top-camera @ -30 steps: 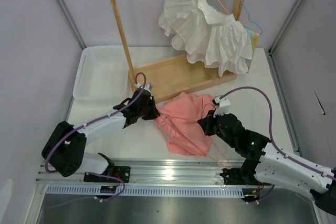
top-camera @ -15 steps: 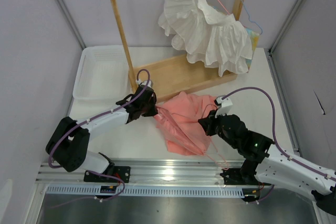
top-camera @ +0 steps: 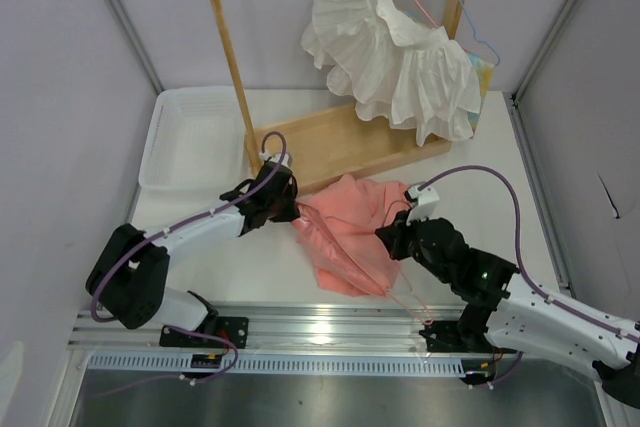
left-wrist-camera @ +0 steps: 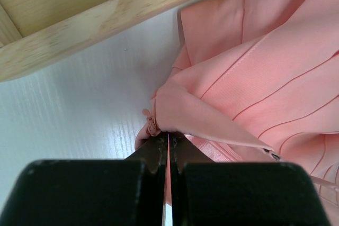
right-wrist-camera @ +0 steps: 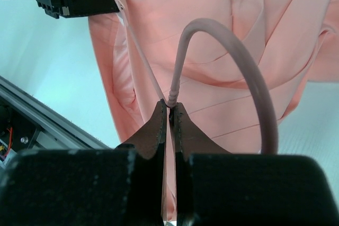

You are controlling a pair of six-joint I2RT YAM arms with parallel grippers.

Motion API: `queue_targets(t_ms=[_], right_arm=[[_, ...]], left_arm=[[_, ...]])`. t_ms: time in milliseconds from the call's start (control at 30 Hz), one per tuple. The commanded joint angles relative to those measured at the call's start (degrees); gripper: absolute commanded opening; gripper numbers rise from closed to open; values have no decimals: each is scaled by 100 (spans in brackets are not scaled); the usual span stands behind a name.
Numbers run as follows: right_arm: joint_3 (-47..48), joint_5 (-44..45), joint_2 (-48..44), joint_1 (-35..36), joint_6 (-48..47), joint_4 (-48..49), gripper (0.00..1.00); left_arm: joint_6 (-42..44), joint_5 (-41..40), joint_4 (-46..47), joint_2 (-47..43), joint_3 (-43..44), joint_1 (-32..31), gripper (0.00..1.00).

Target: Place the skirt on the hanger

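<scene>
Skirt (top-camera: 345, 237) lies crumpled on table (top-camera: 230, 257), between the arms. Hanger (right-wrist-camera: 263, 109) is at its right side; can't tell if the frame is inside. Left gripper (left-wrist-camera: 168, 144) pinches skirt edge, right gripper (right-wrist-camera: 169, 112) clamps the hook. Threading looks mostly undone.

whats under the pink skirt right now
Around the skirt white table and the rack's wooden base show. The hanger arches its hook above the cloth, pinched in the right gripper. Whether the rest of the hanger runs beneath the folds is covered.
</scene>
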Motion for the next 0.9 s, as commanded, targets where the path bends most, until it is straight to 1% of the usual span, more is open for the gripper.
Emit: queue_targets(t_ms=[0,200,333,400,633,667,700,833,867], right_arm=[[227,73,-1,97,-171,-180,0],[210,363,104,229,-163,-339,0],[219,162,51,247,-180,-321,0],[227,196,51,290,-189,-365,0],[403,881,69,308,-163,-848,0],[429,1099,69,317,-110,-884,0],[456,1206,69,308,-66,-927,0],[561,1453,279,317,-22,-972,0],[553,1471,323,308,-22,-902,0]], left_arm=[[231,-1,233,-209,148,53,0],[372,246,76,-314,175,44,0],[320,158,40,-393,157,53,0],[302,272,84,-358,166,53,0],[398,527,58,-446,210,44,0],[416,554,40,-490,219,44,0],[451,815,84,-534,175,53,0],[539,1309,207,-797,87,62,0],[539,1458,381,-841,0,71,0]])
